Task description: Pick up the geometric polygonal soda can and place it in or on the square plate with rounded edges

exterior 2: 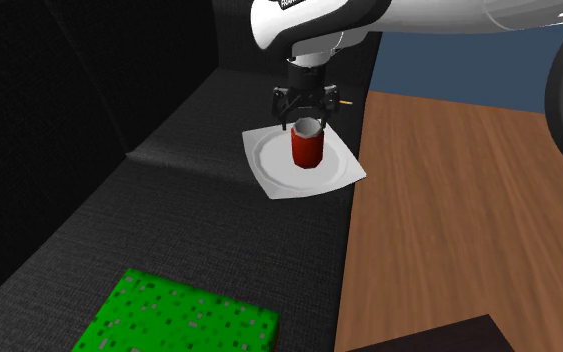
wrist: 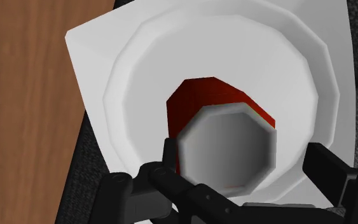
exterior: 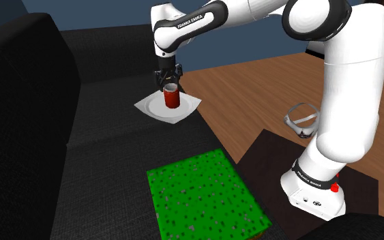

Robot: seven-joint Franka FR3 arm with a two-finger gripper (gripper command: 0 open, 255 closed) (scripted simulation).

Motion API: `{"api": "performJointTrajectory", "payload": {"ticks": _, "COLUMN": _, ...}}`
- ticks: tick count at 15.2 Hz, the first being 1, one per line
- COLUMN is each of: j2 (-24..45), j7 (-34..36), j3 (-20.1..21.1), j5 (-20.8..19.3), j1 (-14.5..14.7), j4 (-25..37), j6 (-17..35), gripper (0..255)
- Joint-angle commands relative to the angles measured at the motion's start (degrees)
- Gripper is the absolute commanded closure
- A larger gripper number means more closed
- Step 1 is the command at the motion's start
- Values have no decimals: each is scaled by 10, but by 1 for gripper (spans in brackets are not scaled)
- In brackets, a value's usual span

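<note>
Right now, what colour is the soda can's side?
Red, with a grey top; the soda can shows best in the wrist view.

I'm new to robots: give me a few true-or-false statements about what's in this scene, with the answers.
1. The red can stands upright on the white plate. True.
2. The plate lies on wood. False: it lies on the dark surface, beside the wooden floor.
3. The end effector hangs right above the can. True.
4. A green thing touches the plate. False: the green block lies well apart from it.
</note>
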Motion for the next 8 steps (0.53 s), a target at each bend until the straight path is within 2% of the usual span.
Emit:
{"api": "performJointTrajectory", "payload": {"ticks": 1, "j2": 0, "j7": 0, "j3": 0, "j5": 0, "j1": 0, "j4": 0, "j6": 0, "gripper": 0}}
{"api": "performJointTrajectory", "payload": {"ticks": 5, "j2": -16, "j7": -4, "j3": 3, "j5": 5, "j1": 1, "j4": 50, "j6": -66, "gripper": 0}}
{"api": "performJointTrajectory", "payload": {"ticks": 8, "j2": -16, "j7": -4, "j3": 3, "j5": 5, "j1": 1, "j4": 50, "j6": -66, "gripper": 0}}
